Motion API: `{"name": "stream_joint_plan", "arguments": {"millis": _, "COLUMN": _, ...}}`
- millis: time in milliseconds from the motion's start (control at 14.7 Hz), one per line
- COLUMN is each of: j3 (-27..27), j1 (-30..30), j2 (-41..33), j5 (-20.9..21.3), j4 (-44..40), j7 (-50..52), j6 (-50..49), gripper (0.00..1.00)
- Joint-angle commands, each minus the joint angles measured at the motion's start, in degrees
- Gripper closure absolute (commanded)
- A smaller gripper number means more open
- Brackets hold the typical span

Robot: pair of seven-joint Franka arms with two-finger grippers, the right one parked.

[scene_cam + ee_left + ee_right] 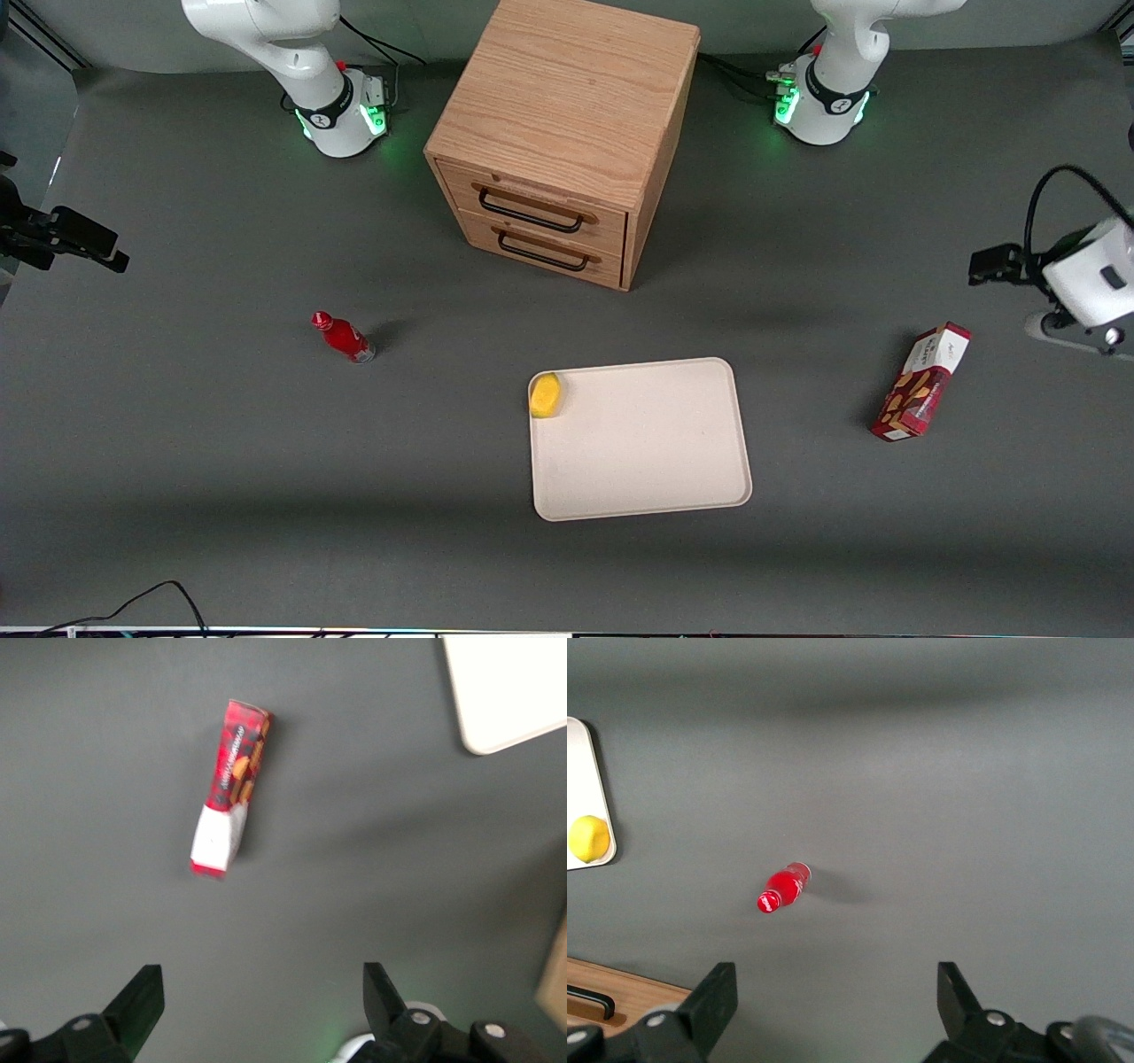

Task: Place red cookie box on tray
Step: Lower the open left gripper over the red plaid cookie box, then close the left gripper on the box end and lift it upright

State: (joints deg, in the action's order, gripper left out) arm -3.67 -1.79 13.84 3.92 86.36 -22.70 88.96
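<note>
your gripper [263, 1014] hangs wide open above the table, the red cookie box [921, 383] lying well apart from the tray [640, 439].

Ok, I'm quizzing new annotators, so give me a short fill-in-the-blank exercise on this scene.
1. The slim dark-red cardboard cookie box lies on the grey ____, off the large cream-beige tray.
2. The small rounded object on the tray is coloured ____.
3. The wooden cabinet has ____ drawers.
4. The gripper, above the box, is ____.

Missing: table; yellow; two; open
</note>
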Motion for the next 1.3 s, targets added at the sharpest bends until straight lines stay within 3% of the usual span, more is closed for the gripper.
{"name": "stream_joint_plan", "arguments": {"millis": 0, "j3": -3.35, "j1": 0.3, "j2": 3.9, "j5": -0.05, "j4": 8.01, "j7": -13.73, "j6": 12.51, "gripper": 0.0}}
{"name": "stream_joint_plan", "arguments": {"millis": 273, "j3": -4.5, "j1": 0.74, "j2": 9.27, "j5": -0.58, "j4": 18.2, "j7": -20.18, "j6": 31.93, "gripper": 0.0}}
{"name": "stream_joint_plan", "arguments": {"millis": 341, "j3": -4.5, "j1": 0.74, "j2": 9.71, "j5": -2.06, "j4": 21.45, "j7": -20.1, "j6": 37.2, "gripper": 0.14}}
{"name": "stream_joint_plan", "arguments": {"millis": 477, "j3": -4.85, "j1": 0.91, "j2": 10.42, "j5": -7.94, "j4": 26.64, "j7": -20.1, "j6": 45.3, "gripper": 1.0}}
{"name": "stream_joint_plan", "arguments": {"millis": 750, "j3": -5.12, "j1": 0.91, "j2": 9.99, "j5": -9.72, "j4": 25.1, "j7": -19.75, "j6": 43.51, "gripper": 1.0}}
{"name": "stream_joint_plan", "arguments": {"millis": 1023, "j3": -5.03, "j1": 0.56, "j2": 8.49, "j5": -9.72, "j4": 11.94, "j7": -14.85, "j6": 22.9, "gripper": 1.0}}
{"name": "stream_joint_plan", "arguments": {"millis": 1227, "j3": -1.19, "j1": -0.05, "j2": 7.87, "j5": -9.46, "j4": -2.9, "j7": -1.26, "j6": 3.83, "gripper": 1.0}}
